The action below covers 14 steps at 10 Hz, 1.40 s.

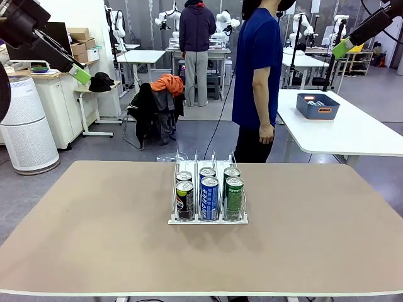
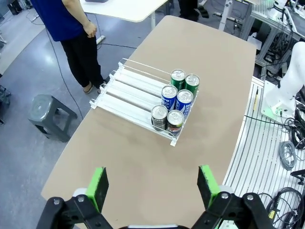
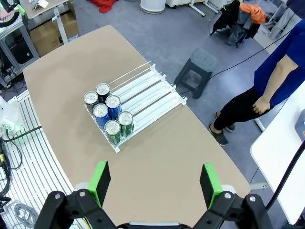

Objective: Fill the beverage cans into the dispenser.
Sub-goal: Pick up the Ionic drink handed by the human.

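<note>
Left gripper [image 2: 152,187] rises from the bottom edge of its wrist view with fingers spread wide, holding nothing; the right gripper [image 3: 155,185] is likewise spread and empty. At the centre of the front view, the dispenser [image 1: 208,219] sits on the tan table [image 1: 94,239]. Six beverage cans [image 1: 210,198] fill its near end, two per lane: black left, blue middle, green right. A person [image 1: 258,69] stands at upper centre, beyond the far edge.
</note>
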{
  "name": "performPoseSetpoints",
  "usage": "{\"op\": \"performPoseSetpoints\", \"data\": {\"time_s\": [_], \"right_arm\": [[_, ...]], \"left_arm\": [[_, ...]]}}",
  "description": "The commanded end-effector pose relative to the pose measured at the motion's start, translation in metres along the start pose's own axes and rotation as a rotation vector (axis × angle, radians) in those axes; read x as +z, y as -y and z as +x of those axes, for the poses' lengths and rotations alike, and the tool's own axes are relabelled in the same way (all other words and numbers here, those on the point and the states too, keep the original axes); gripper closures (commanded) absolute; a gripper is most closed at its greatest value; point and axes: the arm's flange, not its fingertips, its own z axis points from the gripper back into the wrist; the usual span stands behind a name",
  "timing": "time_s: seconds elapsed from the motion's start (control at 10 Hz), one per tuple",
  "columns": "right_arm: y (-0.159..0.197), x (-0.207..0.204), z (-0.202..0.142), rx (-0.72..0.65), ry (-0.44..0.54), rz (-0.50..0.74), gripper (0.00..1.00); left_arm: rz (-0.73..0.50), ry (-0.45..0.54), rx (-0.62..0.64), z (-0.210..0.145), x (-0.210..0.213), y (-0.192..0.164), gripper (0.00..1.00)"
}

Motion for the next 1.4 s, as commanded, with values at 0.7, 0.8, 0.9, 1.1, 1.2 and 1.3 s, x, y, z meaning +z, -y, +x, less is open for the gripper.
{"op": "performPoseSetpoints", "data": {"time_s": [0.7, 0.8, 0.9, 1.1, 1.2, 1.3], "right_arm": [[0.008, 0.015, 0.024, -0.057, 0.032, 0.058, 0.00], [0.009, 0.016, 0.025, -0.057, 0.039, 0.063, 0.00], [0.011, 0.017, 0.025, -0.059, 0.045, 0.065, 0.00], [0.015, 0.017, 0.026, -0.062, 0.051, 0.071, 0.00], [0.016, 0.015, 0.026, -0.050, 0.038, 0.069, 0.00], [0.012, 0.017, 0.022, -0.055, 0.039, 0.044, 0.00]], "left_arm": [[-0.007, 0.050, -0.023, 0.021, 0.024, -0.010, 0.00], [-0.007, 0.048, -0.036, 0.022, 0.024, -0.007, 0.00], [-0.006, 0.049, -0.039, 0.021, 0.024, -0.006, 0.00], [0.009, 0.045, -0.057, 0.021, 0.024, -0.005, 0.00], [0.027, 0.024, -0.099, 0.020, 0.022, -0.003, 0.00], [-0.009, 0.028, -0.034, 0.026, 0.027, -0.007, 0.00]]}}
